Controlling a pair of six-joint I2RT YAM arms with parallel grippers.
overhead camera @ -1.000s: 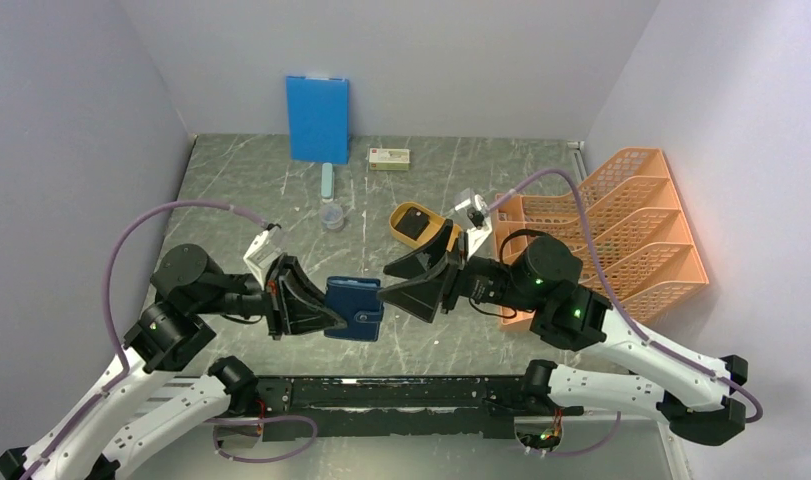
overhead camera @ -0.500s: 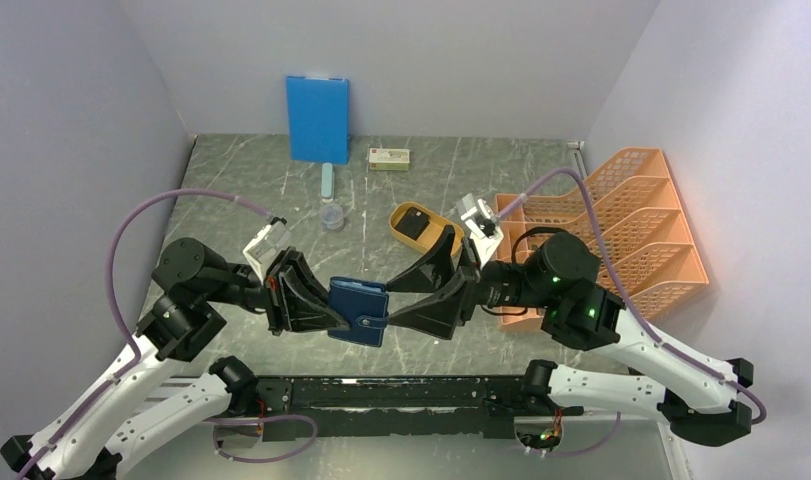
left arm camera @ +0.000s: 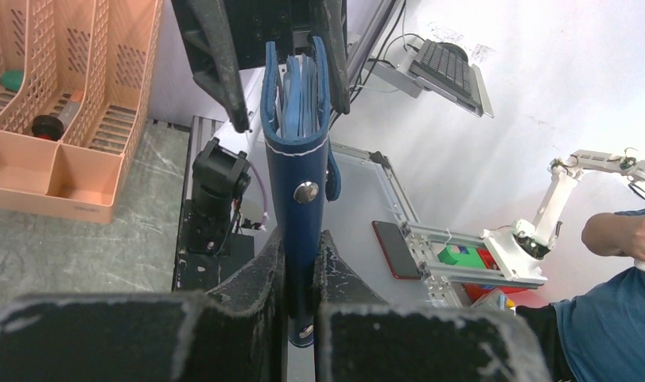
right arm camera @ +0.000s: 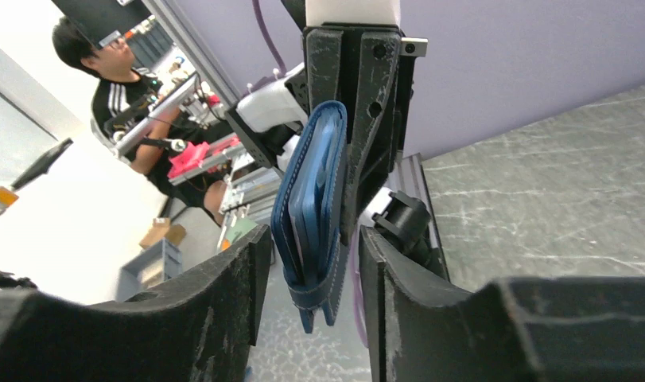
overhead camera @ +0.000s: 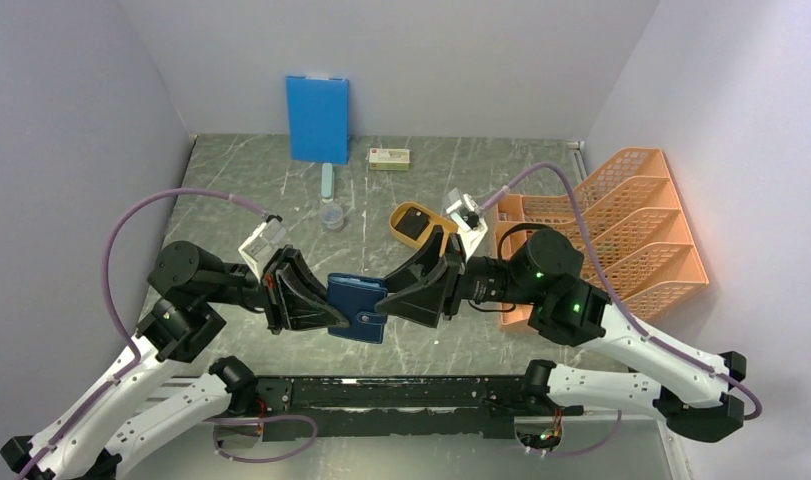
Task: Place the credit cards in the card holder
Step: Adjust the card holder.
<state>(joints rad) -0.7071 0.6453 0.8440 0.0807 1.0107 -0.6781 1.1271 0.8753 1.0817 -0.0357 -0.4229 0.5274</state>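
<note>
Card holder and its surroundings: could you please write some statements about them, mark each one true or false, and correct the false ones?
1. The left end effector is shut on the card holder. True.
2. The right end effector is shut on the card holder. False: it is open, with the holder in the gap.
3. The card holder lies flat on the table. False: the left end effector holds it up, edge-on.
4. The blue board stands at the back wall. True.
5. The orange rack is on the left side. False: it is on the right.
</note>
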